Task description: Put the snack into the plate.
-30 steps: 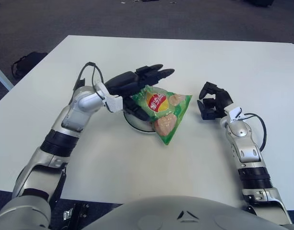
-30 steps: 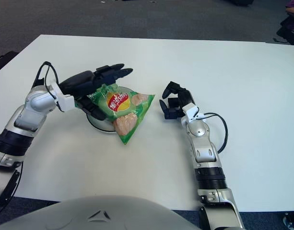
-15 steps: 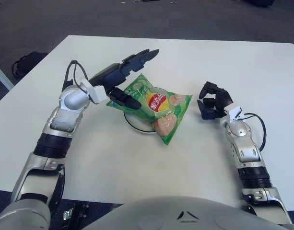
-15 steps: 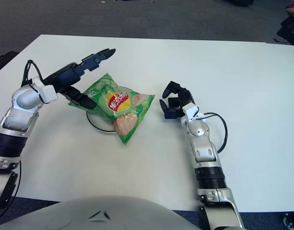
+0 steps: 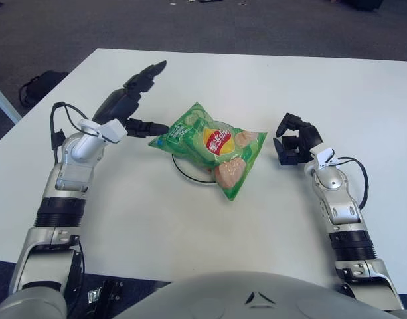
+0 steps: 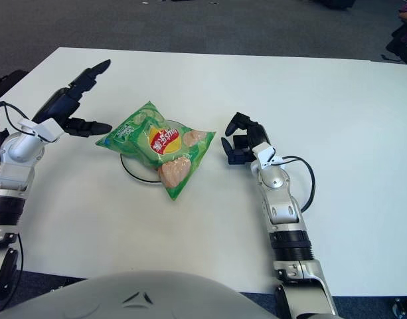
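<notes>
A green snack bag (image 5: 215, 147) with a red and yellow label lies across a clear round plate (image 5: 185, 174), covering most of it; only the plate's near-left rim shows. My left hand (image 5: 133, 103) is to the left of the bag, fingers spread wide and holding nothing, its thumb tip just short of the bag's left corner. On the right side, my right hand (image 5: 293, 141) stays a short way from the bag's right corner, fingers curled and empty.
The white table (image 5: 210, 226) spreads around the plate, with its far edge and left edge in view. Dark carpet lies beyond the table. A black cable loops at my right wrist (image 5: 354, 174).
My left hand let go of the bag and drew back to the left with fingers spread. The bag settled on the plate. The right hand has not moved.
</notes>
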